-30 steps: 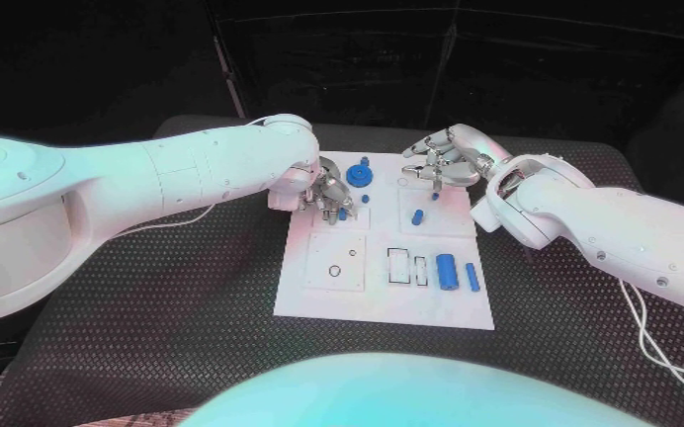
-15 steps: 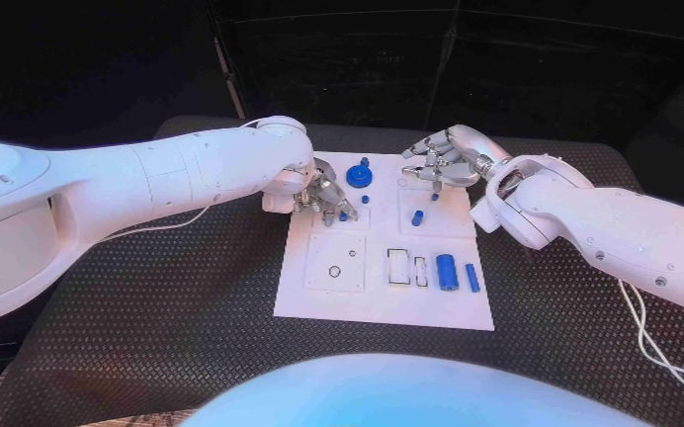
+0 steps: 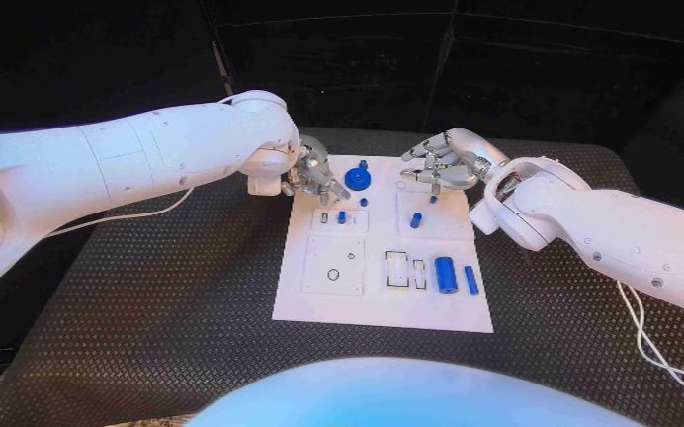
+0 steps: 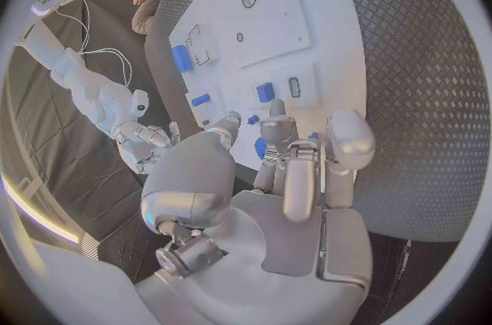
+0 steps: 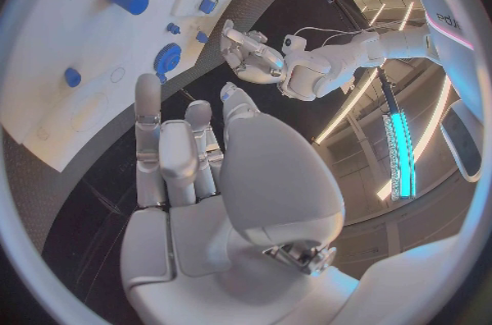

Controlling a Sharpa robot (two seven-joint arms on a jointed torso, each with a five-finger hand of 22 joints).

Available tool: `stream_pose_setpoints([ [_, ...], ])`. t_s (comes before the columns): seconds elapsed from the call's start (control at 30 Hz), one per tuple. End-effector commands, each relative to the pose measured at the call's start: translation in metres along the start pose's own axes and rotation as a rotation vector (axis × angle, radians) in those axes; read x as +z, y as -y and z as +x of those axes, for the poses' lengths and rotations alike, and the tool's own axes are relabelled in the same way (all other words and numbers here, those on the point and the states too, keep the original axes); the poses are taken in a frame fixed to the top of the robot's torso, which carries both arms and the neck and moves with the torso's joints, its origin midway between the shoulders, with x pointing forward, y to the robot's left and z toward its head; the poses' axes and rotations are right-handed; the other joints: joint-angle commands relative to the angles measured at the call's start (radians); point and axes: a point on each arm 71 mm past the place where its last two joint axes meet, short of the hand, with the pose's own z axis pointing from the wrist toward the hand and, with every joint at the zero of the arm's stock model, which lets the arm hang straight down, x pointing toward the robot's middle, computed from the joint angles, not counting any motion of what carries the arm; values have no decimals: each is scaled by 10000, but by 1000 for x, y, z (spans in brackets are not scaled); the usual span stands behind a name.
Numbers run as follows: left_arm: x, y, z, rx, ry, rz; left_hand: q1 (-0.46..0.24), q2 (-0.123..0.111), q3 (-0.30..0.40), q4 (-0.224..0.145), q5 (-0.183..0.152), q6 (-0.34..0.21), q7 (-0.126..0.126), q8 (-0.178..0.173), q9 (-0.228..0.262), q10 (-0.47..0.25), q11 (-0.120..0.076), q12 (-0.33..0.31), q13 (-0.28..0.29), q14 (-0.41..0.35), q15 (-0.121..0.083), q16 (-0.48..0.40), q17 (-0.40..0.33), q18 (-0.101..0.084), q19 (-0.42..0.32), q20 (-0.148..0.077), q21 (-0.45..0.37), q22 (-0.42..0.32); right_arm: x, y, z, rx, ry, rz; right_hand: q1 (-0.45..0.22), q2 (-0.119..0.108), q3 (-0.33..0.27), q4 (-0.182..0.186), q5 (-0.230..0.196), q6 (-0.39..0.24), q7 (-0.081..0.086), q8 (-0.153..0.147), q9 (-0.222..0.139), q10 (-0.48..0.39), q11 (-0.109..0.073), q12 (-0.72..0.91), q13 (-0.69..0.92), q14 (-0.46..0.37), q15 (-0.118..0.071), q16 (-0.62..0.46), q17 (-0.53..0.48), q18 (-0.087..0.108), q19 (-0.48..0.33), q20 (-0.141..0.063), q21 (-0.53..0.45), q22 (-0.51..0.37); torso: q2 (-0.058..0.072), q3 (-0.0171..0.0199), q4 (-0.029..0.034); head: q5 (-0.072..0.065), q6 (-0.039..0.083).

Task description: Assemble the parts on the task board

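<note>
Head view: both hands, left (image 3: 316,181) and right (image 3: 439,167), hover over the board's (image 3: 357,294) 12 o'clock end, fingers apart, empty, poised for picking parts.

The task board (image 3: 383,294) is lying on the table (image 3: 171,298) in front of me. My left hand (image 3: 316,180) is hovering over its far left corner, my right hand (image 3: 439,165) over its far right. Between them a round part (image 3: 360,176) is sitting; a cylinder (image 3: 448,273) is lying nearer me, to the right.
</note>
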Motion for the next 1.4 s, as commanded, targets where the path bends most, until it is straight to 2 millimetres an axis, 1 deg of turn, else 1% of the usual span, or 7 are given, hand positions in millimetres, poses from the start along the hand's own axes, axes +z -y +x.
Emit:
stream_pose_setpoints([
  [0.03, -9, -1, -11, -271, 426, 123, 518, 97, -62, -178, 83, -65, 23, -74, -35, -195, 29, -93, -157, 980, 88, -44, 2395, -3, 8, 100, -58, -10, 0, -2, 0, -16, -58, -111, 53, 3, 14, 17, 61, -68, 31, 59, -5, -37, 12, 27, -8, -39, 17, 20, -12, 55, -46, -11, -67, -9, 10, 6, -2, -17, 23],
  [0.13, -14, -5, -21, -642, 916, 200, 825, 291, -61, -237, 97, 472, -140, 445, 210, -80, -83, 112, 57, 989, 29, -29, 2429, -16, 106, 91, 44, 147, 1, -2, 0, -11, -57, -152, 54, 4, 16, 19, 64, -72, 32, 59, -6, -24, 13, 45, 13, -38, 18, 25, -1, 55, -46, -10, -68, -10, 12, 5, -11, 3, 40],
  [0.23, -14, -9, -28, -888, 1227, 151, 981, 368, -245, -138, 111, 353, -280, 1110, 687, -40, -244, 245, 126, 993, -94, -21, 2444, -26, 166, -54, 93, 236, 1, -3, 1, -5, -64, -180, 91, -6, 39, 25, 315, -66, 28, 74, -3, -29, 7, 53, 0, -40, 14, 28, 19, 57, -41, -11, -75, -12, 13, 5, -16, 1, 44],
  [0.37, -10, -13, -34, -978, 1380, -32, 1049, 374, -403, -24, 112, 26, -266, 1308, 884, -129, -215, 220, 21, 993, -110, -21, 2443, -32, 146, -60, 58, 213, 1, -3, 1, -2, -65, -189, 103, -17, 50, 39, 440, -69, 27, 82, -3, -40, 6, 49, -22, -43, 13, 22, 23, 57, -39, -12, -80, -13, 17, -10, -4, -5, 32],
  [0.57, 0, -20, -35, -1027, 1363, -353, 1299, 394, -595, 57, 113, -768, 15, 747, 580, -186, 12, 262, -44, 995, 63, -17, 2453, -47, 136, 65, 38, 225, 1, -3, 1, -4, -60, -182, 103, -17, 50, 39, 440, -69, 27, 82, -3, -40, 6, 49, -22, -43, 13, 22, 23, 57, -39, -12, -80, -13, 14, -6, -3, -4, 42],
  [0.77, 11, -26, -33, -1038, 1281, -630, 1636, 429, -685, -6, 114, -809, 126, 319, 224, -191, 113, 341, -50, 995, 163, -16, 2452, -41, 141, 177, 41, 260, 1, -3, 1, -2, -63, -181, 108, -18, 55, 42, 466, -71, 27, 83, -3, -44, 6, 47, -28, -42, 13, 26, 31, 57, -38, -12, -81, -13, 7, -2, -4, 1, 53],
  [1.4, 32, -36, -31, -808, 1216, -1267, 1822, 358, -804, -47, 91, -432, 125, 153, -51, -159, 119, 423, -43, 998, 182, -9, 2465, -43, 168, 216, 74, 333, 1, -4, 2, 7, -79, -203, 113, -18, 61, 47, 495, -74, 28, 84, -3, -46, 6, 46, -33, -44, 12, 21, 29, 57, -38, -12, -82, -14, 8, 4, -11, 40, 28],
])
